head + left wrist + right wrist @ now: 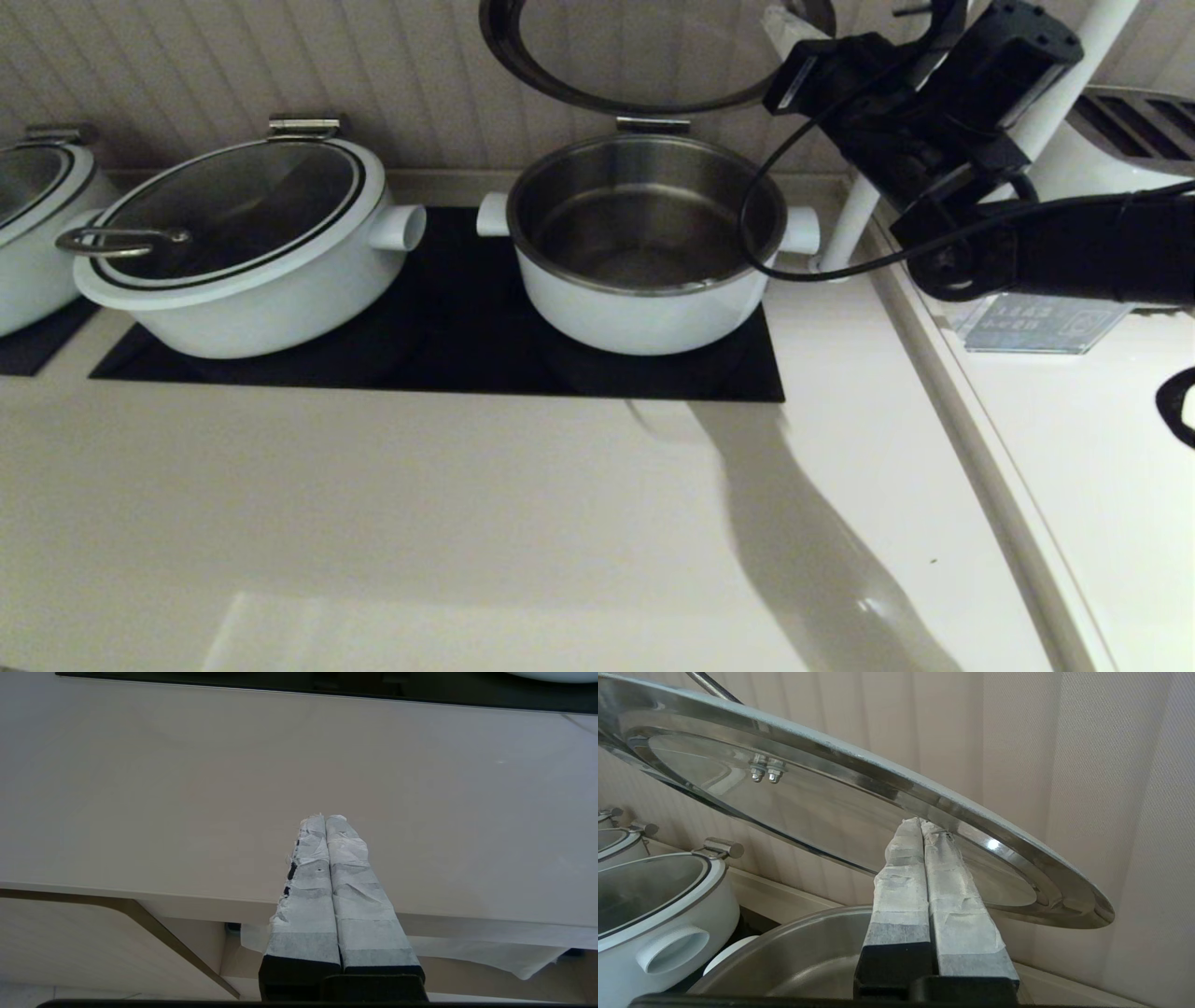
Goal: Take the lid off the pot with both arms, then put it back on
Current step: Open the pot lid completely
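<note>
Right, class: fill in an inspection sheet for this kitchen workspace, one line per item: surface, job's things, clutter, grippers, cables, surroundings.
Surface: pale counter with a black cooktop panel set into it.
Job's things: the pot stands open on the panel, steel inside bare; the lid is swung up on its hinge.
Clutter: a wider lidded pot beside it; part of a third pot further left; a clear plastic stand on the right.
Grippers: right gripper shut, fingers at the lid's underside; left gripper shut, over bare counter.
Cables: a black cable loops across the pot's rim.
Surroundings: ribbed wall behind.
</note>
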